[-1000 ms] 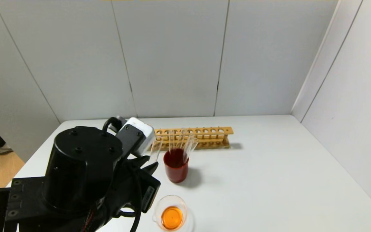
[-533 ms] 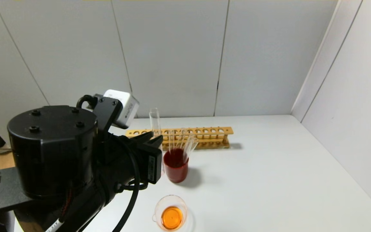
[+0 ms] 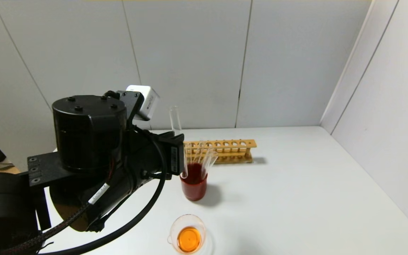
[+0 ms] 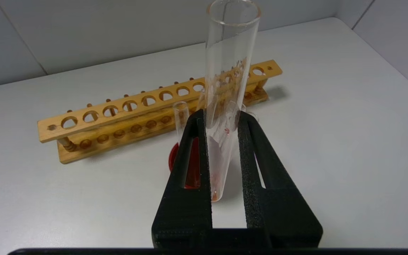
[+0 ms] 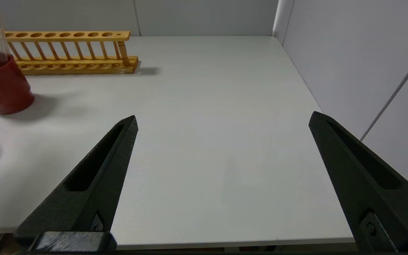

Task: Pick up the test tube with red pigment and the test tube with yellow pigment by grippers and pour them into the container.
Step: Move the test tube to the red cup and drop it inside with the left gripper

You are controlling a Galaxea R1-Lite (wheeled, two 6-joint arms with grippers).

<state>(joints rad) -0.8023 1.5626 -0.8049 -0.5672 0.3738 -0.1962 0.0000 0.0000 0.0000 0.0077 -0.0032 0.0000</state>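
While the left gripper (image 4: 221, 156) was low beside the red cup (image 3: 193, 186) a second ago, it now stands raised above the cup's left rim, its jaws closed tight on the test tube with red pigment (image 4: 227, 106). That tube has come up with it: held upright, its open mouth above the fingers (image 4: 190, 159), its round base clear of the cup, with only a reddish trace at the bottom. Several other tubes remain leaning in the cup; none can be confirmed as the yellow one. Behind stands the wooden rack (image 3: 221, 150), its holes vacant. At the near edge of the table (image 3: 296, 198), well apart from the cup, the container (image 3: 188, 234) already holds orange liquid. Judgement: extraction is complete; setting the tube down and releasing it remain. Off to the right, the right gripper (image 5: 221, 127) hangs idle over bare table, spread wide and holding nothing.
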